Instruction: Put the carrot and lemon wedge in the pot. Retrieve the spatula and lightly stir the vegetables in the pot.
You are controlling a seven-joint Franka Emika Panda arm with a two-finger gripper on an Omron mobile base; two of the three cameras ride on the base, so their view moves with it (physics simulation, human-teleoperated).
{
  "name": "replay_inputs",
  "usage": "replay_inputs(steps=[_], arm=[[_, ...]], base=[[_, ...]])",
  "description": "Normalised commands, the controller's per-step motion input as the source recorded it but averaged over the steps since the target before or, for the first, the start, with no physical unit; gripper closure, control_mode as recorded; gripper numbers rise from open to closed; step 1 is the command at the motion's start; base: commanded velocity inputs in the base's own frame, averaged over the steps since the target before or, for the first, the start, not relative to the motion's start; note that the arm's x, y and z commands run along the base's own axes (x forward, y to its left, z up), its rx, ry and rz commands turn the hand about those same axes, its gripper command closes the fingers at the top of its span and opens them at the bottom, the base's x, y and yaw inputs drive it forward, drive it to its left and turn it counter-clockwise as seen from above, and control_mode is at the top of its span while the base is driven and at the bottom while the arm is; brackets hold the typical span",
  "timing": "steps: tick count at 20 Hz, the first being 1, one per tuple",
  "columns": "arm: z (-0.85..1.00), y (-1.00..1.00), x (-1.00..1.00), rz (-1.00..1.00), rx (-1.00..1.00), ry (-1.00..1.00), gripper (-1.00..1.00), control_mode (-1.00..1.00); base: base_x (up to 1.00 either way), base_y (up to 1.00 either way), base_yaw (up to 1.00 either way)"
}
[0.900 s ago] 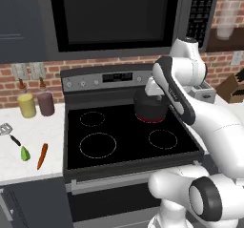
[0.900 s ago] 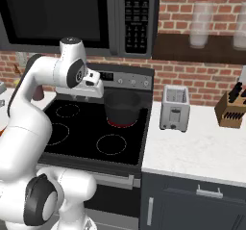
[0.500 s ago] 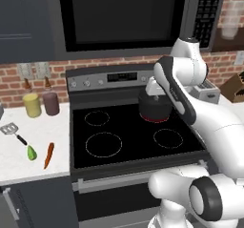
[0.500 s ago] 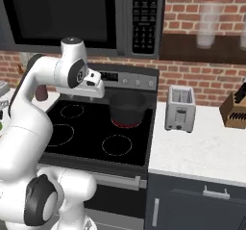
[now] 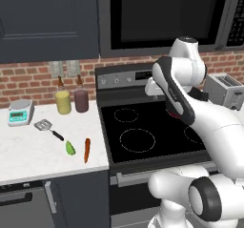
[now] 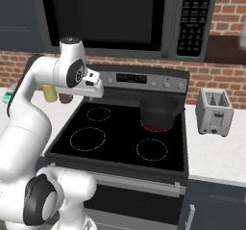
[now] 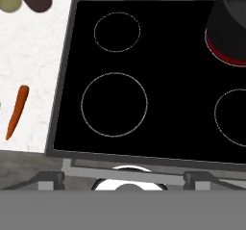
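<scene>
Fingers (image 7: 125, 177) spread wide, holding nothing, over the stove's near edge; carrot (image 7: 17, 111) lies well left on the worktop (image 7: 33, 70), long axis near-to-far, w/ pot (image 7: 229, 27) far right.

The black stovetop (image 7: 158, 80) carries the pot (image 7: 229, 29) on its far right burner, red showing at the pot's base, while the carrot (image 7: 16, 111) lies on the white counter (image 7: 33, 75) just left of the stovetop, beside the near left burner ring (image 7: 114, 104).
</scene>
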Motion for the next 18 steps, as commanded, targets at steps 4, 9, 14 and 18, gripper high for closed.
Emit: replay_inputs(steps=[4,9,14,18], arm=[[0.00,0.00,0.00,0.00,0.00,0.00,-1.00,1.00],[0.00,0.00,0.00,0.00,0.00,0.00,-1.00,1.00],[0.00,0.00,0.00,0.00,0.00,0.00,-1.00,1.00],[0.00,0.27,0.21,0.00,0.00,0.06,-1.00,-1.00]], base=[[0.15,0.31,0.00],[0.61,0.04,0.00],[0.85,0.08,0.00],[0.18,0.07,0.00]])
